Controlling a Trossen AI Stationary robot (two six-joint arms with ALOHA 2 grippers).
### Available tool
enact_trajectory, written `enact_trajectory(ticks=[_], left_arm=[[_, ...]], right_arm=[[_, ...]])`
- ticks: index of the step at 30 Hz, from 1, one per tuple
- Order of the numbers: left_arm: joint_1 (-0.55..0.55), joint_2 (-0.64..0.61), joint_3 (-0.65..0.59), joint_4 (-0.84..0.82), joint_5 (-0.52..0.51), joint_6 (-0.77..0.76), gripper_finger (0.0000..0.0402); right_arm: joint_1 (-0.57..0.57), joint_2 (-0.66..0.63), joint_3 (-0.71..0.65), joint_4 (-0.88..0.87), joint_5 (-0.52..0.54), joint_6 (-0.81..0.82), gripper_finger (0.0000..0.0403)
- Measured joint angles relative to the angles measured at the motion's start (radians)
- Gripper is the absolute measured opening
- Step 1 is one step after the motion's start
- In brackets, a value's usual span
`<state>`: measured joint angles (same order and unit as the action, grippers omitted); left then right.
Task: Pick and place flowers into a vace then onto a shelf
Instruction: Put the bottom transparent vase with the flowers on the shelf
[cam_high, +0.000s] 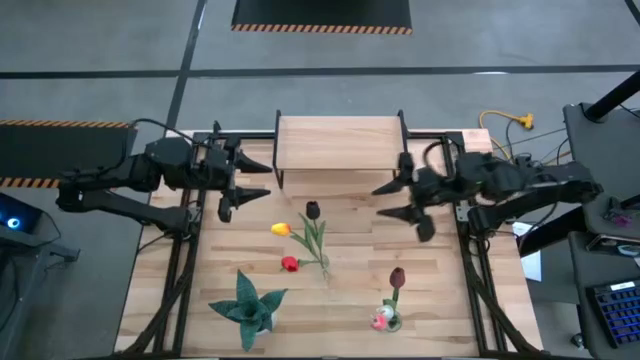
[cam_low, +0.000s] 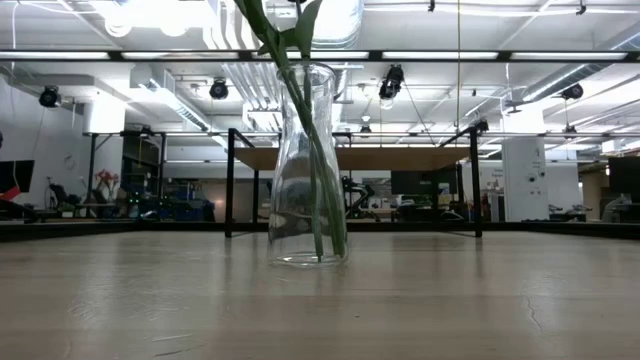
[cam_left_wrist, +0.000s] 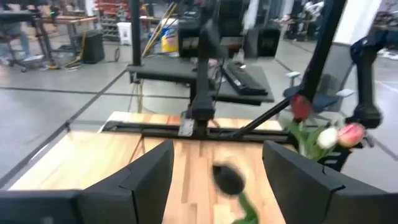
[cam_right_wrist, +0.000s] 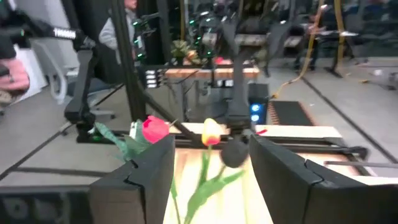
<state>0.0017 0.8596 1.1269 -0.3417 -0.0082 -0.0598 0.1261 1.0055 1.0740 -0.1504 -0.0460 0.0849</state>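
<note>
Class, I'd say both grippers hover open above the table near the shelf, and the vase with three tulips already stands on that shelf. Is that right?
Not quite. In the high view the vase with its three tulips stands on the table, not on the shelf. The rest holds: left gripper and right gripper hover near the shelf, jaws open.

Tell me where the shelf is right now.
In the high view the shelf stands at the table's far edge, centred between the left gripper and right gripper, beyond the vase with tulips.

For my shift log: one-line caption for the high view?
Both open hands, left and right, hover before the shelf; tulips stand mid-table.
</note>
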Motion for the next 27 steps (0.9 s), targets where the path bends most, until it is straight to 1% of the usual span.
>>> enact_trajectory(ticks=[3,6,11,14,19,27], left_arm=[[0.0,-0.059,-0.114,0.048,-0.021,-0.001,0.0214],[0.0,-0.136,-0.255,0.154,-0.021,-0.028,0.0182],[0.0,-0.278,-0.468,0.352,-0.021,-0.036,0.0127],[-0.001,-0.352,-0.569,0.416,-0.021,-0.064,0.0108],[0.0,-0.437,-0.663,0.46,-0.021,-0.096,0.0103],[0.0,-0.484,-0.748,0.463,-0.021,-0.096,0.0103]], right_arm=[[0.0,-0.069,-0.002,-0.075,0.04,0.009,0.0188],[0.0,-0.114,-0.003,-0.146,0.053,0.017,0.0178],[0.0,-0.128,-0.003,-0.185,0.073,0.025,0.0169],[0.0,-0.114,-0.004,-0.183,0.077,0.02,0.0167],[0.0,-0.06,-0.004,-0.171,0.076,0.014,0.0167],[0.0,0.029,-0.005,-0.22,0.076,0.058,0.0167]])
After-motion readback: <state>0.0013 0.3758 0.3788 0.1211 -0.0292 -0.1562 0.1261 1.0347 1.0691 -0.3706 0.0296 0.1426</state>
